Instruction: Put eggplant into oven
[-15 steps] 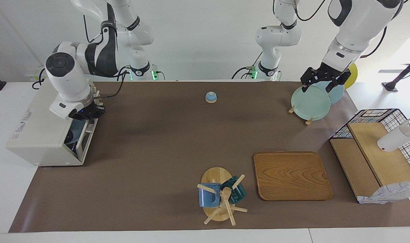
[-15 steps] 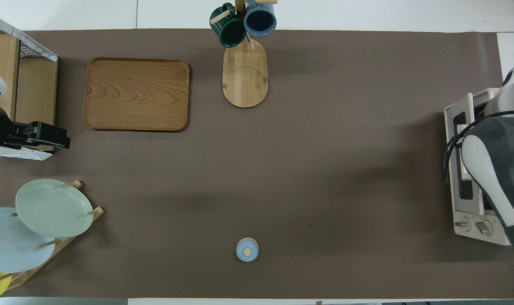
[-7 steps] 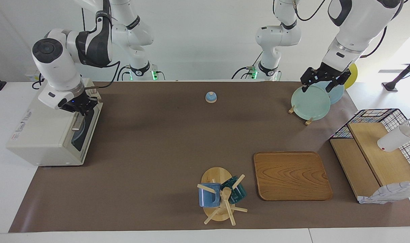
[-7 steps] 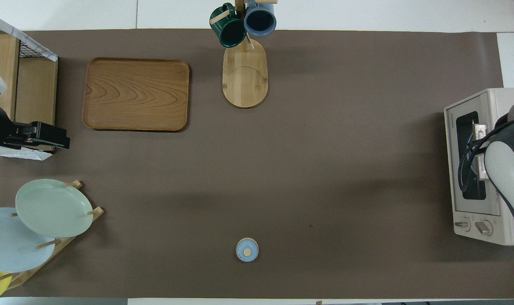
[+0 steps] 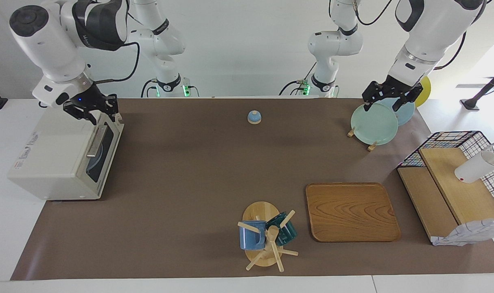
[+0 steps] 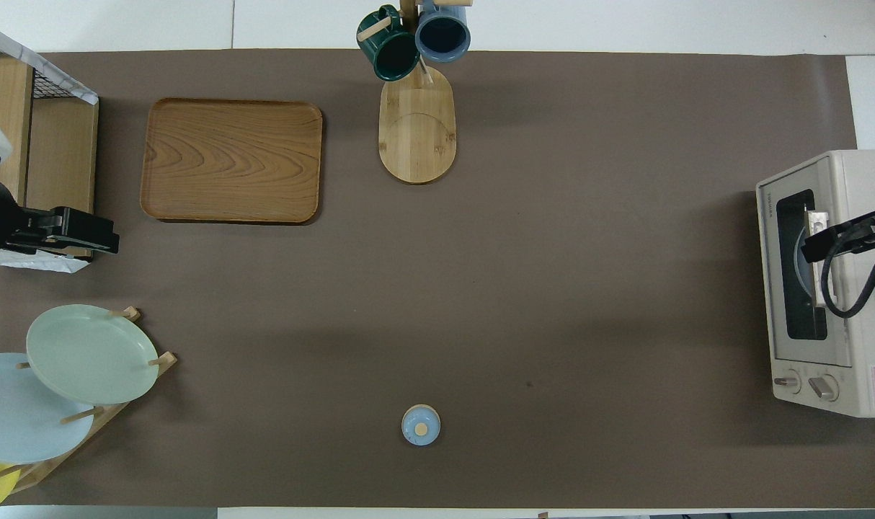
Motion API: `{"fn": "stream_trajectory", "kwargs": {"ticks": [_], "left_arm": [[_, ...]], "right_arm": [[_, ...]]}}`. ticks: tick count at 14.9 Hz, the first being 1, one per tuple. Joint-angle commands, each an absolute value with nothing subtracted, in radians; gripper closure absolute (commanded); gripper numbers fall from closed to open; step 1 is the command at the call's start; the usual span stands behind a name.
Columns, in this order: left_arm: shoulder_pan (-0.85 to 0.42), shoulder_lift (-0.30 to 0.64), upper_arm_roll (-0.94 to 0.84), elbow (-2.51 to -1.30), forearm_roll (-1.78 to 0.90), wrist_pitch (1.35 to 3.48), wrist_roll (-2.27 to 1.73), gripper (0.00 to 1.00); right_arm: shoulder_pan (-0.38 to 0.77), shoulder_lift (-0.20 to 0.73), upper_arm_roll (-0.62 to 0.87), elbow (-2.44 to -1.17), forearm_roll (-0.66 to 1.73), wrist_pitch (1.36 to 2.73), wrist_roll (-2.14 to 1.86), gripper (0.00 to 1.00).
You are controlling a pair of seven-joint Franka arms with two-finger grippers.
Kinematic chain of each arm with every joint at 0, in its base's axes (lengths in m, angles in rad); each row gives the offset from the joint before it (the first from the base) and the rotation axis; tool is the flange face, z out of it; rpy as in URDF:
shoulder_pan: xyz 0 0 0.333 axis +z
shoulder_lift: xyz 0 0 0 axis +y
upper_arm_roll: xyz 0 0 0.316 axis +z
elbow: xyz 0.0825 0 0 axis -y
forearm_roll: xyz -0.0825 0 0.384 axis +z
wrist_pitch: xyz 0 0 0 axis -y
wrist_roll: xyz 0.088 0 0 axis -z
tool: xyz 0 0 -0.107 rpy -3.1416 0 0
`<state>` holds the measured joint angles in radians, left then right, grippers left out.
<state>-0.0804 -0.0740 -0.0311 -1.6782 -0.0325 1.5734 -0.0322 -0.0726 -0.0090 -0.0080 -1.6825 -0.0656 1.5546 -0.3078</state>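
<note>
1. Oven (image 5: 60, 154) sits at the right arm's end of the table with its glass door closed and the bar handle (image 5: 95, 141) flat against the front.
2. Right gripper (image 5: 93, 109) hangs just above the door's top edge, directly over the handle and apart from it. Its jaws look spread and nothing is between them.
3. Eggplant: not visible in either view. Through the glass only a pale round shape shows, below the right jaws; whether the eggplant lies in there cannot be told. Nothing like it shows on the table.
4. Left gripper (image 5: 387, 95) waits beside the plate rack (image 5: 373, 124) at the other end of the table, jaws spread wide and empty, with the green plate off to one side of them.
5. Progress, as a judgement: door shut, both grippers empty, no eggplant outside, so the task looks done or nearly done.
6. Left to do: probably just clearing the right arm away from the oven.
</note>
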Motion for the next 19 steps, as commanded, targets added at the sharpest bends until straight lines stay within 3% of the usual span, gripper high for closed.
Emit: {"fn": "stream_trajectory", "kwargs": {"ticks": [1, 7, 19], "left_arm": [[-0.064, -0.072, -0.038, -1.671, -0.04, 1.557, -0.023, 0.0], [-0.064, -0.072, -0.038, -1.671, -0.041, 1.557, -0.023, 0.0], [-0.064, -0.072, -0.038, -1.671, -0.04, 1.557, -0.023, 0.0]], "right_arm": [[-0.069, -0.008, 0.0, -1.678, -0.049, 1.519, -0.232, 0.0], [-0.045, -0.023, -0.02, -1.696, -0.049, 1.48, -0.187, 0.0], [-0.028, -0.006, -0.041, -1.674, -0.043, 1.534, -0.141, 0.0]]}}
